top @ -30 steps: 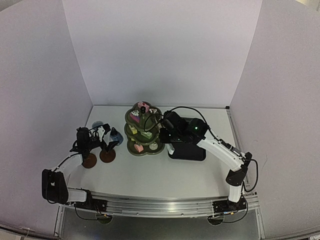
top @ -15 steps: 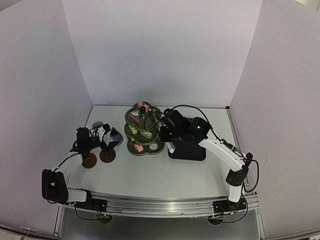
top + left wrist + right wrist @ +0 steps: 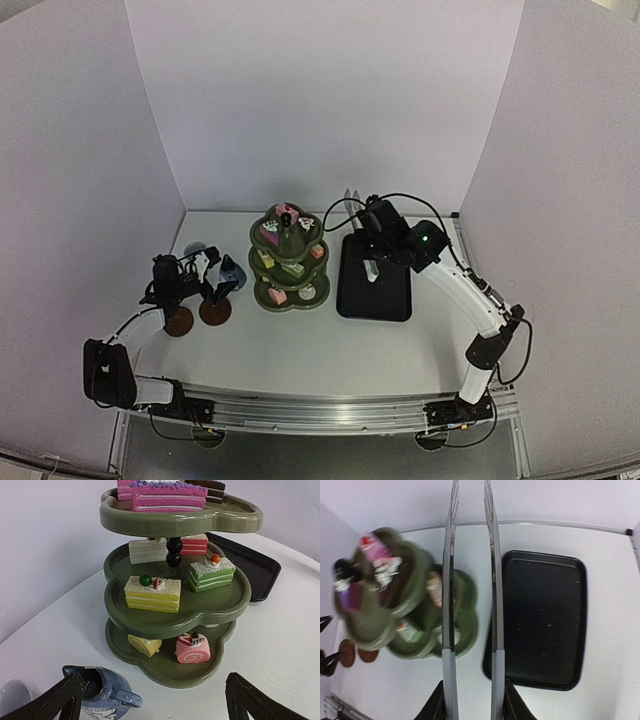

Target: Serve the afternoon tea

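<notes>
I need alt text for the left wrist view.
A green three-tier stand holds small cakes on every tier. A blue jug stands before it, by the open left gripper; a black tray lies behind.

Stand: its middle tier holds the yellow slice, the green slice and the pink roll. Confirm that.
Wrong on the pink roll: it lies on the bottom tier of the stand, beside a yellow roll. The yellow slice and the green slice do sit on the middle tier. The left wrist view shows this.
</notes>
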Motion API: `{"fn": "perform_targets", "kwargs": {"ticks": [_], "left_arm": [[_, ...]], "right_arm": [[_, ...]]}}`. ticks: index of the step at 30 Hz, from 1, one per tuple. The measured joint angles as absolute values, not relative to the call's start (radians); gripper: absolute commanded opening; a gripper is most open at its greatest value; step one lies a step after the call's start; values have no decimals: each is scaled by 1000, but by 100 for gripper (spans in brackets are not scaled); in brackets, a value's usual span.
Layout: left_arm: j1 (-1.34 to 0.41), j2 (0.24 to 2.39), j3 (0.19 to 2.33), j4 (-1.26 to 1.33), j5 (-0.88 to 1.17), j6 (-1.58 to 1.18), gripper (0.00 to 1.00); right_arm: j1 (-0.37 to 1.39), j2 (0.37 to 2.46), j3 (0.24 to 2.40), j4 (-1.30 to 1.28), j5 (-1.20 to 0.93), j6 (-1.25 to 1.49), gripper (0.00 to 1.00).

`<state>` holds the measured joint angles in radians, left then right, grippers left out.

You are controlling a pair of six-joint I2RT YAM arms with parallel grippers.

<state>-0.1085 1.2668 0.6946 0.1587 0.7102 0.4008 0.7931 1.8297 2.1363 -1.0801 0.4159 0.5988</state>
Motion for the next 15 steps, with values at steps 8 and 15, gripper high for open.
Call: {"fn": "perform_targets", "kwargs": {"ticks": [8, 15], "left_arm": [[-109, 1216, 672, 166, 675, 334, 99], [-109, 1203, 662, 166, 650, 303, 99]], "right_arm": [[617, 1793, 1692, -887, 436, 536, 30], [597, 1801, 1423, -713, 374, 523, 30]]}}
